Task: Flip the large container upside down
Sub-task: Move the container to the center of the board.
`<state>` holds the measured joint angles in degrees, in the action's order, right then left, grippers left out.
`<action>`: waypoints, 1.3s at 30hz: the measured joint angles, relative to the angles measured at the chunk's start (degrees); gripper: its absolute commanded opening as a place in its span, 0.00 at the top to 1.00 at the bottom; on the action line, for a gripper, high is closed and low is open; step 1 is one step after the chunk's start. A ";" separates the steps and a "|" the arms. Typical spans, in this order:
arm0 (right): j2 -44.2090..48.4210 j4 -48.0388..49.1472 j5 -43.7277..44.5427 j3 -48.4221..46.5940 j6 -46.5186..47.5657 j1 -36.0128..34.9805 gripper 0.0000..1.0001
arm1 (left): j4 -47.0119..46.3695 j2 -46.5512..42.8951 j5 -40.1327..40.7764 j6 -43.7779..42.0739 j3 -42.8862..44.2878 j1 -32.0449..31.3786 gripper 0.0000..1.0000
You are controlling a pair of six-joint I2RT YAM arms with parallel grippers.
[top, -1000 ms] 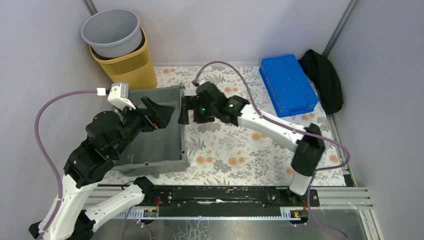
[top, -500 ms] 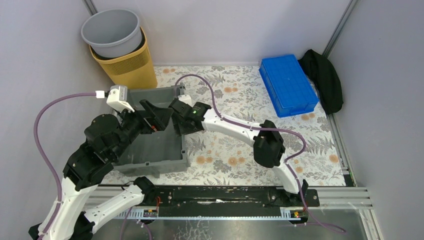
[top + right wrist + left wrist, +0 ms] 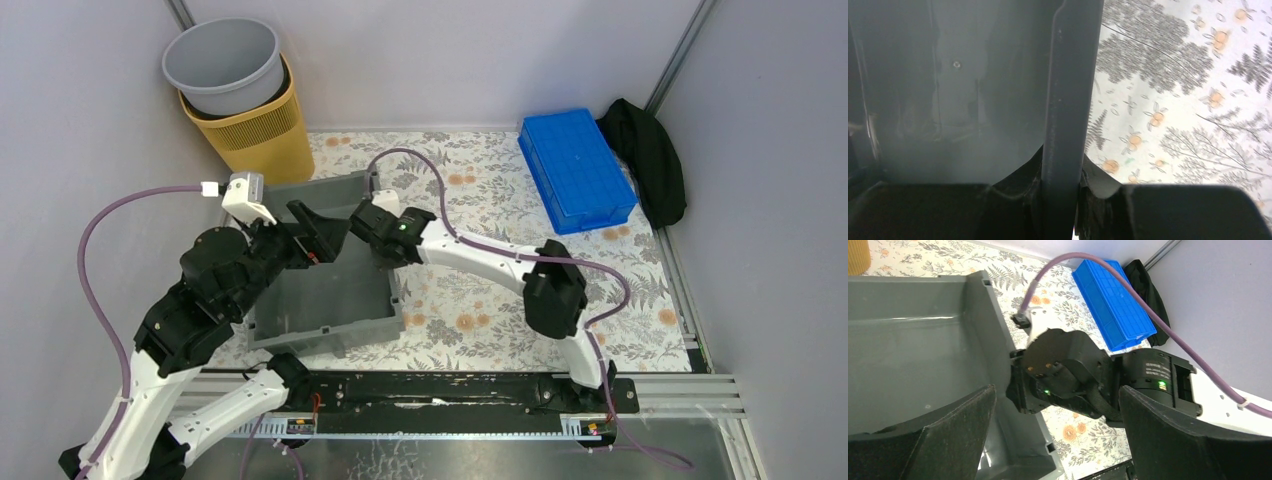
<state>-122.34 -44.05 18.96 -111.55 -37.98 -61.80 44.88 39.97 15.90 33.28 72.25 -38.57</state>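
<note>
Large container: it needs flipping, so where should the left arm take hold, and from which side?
Probably the thick wall rim of the large container, from above, one finger inside and one outside, as the right gripper does on the right wall. It sits open side up, too wide to span; the open left gripper hovers above its interior.

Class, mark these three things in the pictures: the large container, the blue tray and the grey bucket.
large container [image 3: 325, 290], top external view, on its inner floor.
blue tray [image 3: 578, 170], top external view, middle of its ribbed face.
grey bucket [image 3: 245, 92], top external view, on its outer wall.
</note>
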 measured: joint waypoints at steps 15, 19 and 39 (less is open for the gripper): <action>36.04 -0.07 2.67 36.46 0.42 12.11 1.00 | -1.18 9.40 -4.50 -0.02 -2.91 0.02 0.00; 43.50 -1.40 5.05 41.62 0.79 15.21 1.00 | -2.14 10.16 -5.79 0.00 -3.96 0.02 0.00; 49.42 0.90 5.33 48.85 2.54 16.98 1.00 | -6.75 11.96 -9.09 0.48 -7.76 0.02 0.00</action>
<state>-72.93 -43.16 24.29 -62.70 -35.44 -44.82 38.13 51.92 6.81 33.76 64.49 -38.54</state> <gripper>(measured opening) 0.252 0.998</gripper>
